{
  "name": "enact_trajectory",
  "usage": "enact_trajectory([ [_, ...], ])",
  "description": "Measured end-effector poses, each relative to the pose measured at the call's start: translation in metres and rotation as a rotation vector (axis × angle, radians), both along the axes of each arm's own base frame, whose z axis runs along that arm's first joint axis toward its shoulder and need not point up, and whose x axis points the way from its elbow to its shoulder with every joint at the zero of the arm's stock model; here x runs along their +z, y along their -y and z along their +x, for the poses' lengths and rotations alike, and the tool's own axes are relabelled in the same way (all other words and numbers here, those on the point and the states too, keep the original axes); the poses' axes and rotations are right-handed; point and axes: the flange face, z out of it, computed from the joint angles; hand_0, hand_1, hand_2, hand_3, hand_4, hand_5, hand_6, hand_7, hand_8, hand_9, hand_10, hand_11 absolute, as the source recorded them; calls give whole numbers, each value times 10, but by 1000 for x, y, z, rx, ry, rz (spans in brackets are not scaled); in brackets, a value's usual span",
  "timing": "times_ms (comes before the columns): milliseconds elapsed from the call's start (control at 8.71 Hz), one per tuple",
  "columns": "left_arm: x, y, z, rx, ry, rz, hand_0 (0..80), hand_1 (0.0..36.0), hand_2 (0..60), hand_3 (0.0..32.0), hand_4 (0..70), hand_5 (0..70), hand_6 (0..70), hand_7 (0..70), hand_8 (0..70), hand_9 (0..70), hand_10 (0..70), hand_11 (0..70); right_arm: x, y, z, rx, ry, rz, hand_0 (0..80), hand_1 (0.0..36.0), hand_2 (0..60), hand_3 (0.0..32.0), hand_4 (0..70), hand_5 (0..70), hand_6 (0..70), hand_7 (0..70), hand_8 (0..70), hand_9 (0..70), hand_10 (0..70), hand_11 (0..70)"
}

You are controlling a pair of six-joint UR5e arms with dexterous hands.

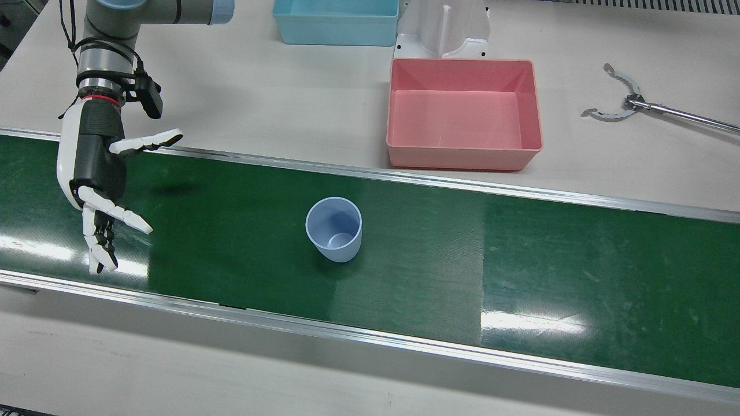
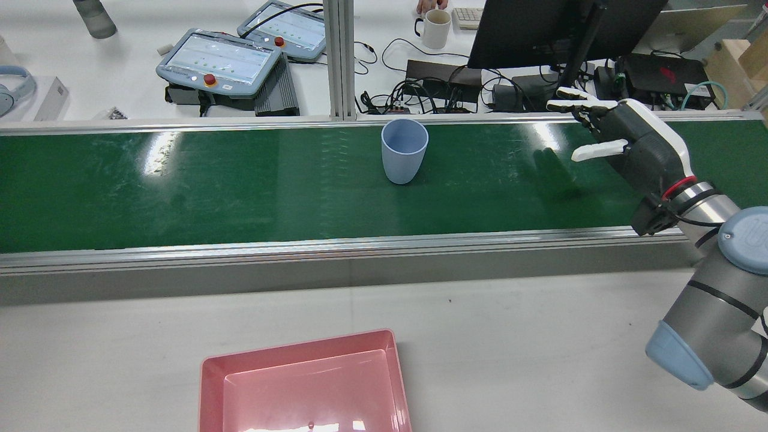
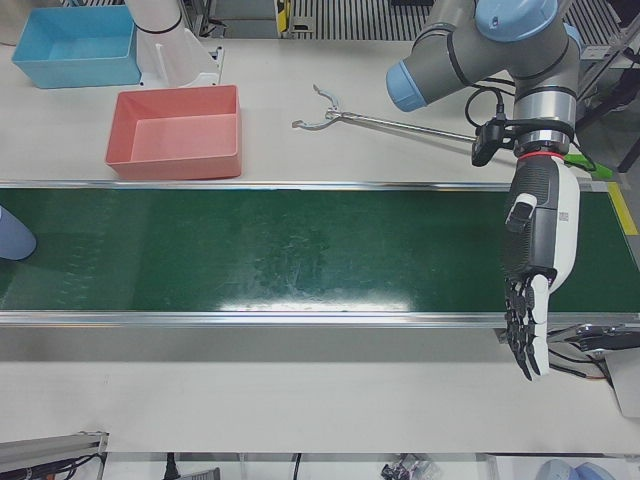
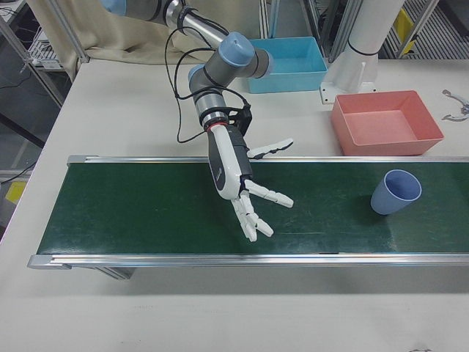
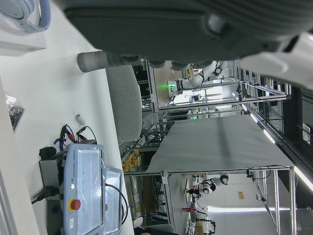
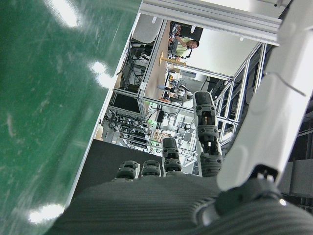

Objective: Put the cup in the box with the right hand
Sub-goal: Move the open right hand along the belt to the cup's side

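The cup (image 1: 334, 229) stands upright on the belt (image 1: 520, 277), the box (image 1: 463, 113) behind it on the table (image 1: 260, 92), the right hand (image 1: 98, 173) well apart.

Blue bin (image 1: 336, 22), metal tongs (image 1: 621, 103), green belt (image 1: 520, 271)

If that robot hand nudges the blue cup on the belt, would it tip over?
Probably fairly easily: the blue cup narrows toward its base, so it stands on a small footing. It is empty and looks like thin plastic, so likely light and stiff. It might slide on the green belt.

Pale blue cup (image 1: 334, 229); pink box (image 1: 464, 113); green belt (image 1: 520, 277); black-white right hand (image 1: 98, 173); second bin (image 1: 336, 21) seemingly turquoise.
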Motion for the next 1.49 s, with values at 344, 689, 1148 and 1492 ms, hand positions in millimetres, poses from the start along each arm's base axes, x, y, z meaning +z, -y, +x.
enact_trajectory([
  [344,0,0,0,-1,0,0,0,0,0,0,0,0,0,0,0,0,0,0,-3,1,-3,-2,3,5,521,102,0,0,278,48,61,225,25,65,31,60],
  [689,0,0,0,0,0,0,0,0,0,0,0,0,0,0,0,0,0,0,-12,5,-7,-1,3,15,523,105,0,0,276,48,61,241,25,69,30,59],
  [1148,0,0,0,0,0,0,0,0,0,0,0,0,0,0,0,0,0,0,-7,24,-17,68,-91,24,512,97,0,0,290,49,68,233,40,87,54,93],
  [1492,0,0,-1,-1,0,0,0,0,0,0,0,0,0,0,0,0,0,0,-6,50,-38,77,-101,39,513,102,0,0,309,49,73,262,38,91,57,97],
])
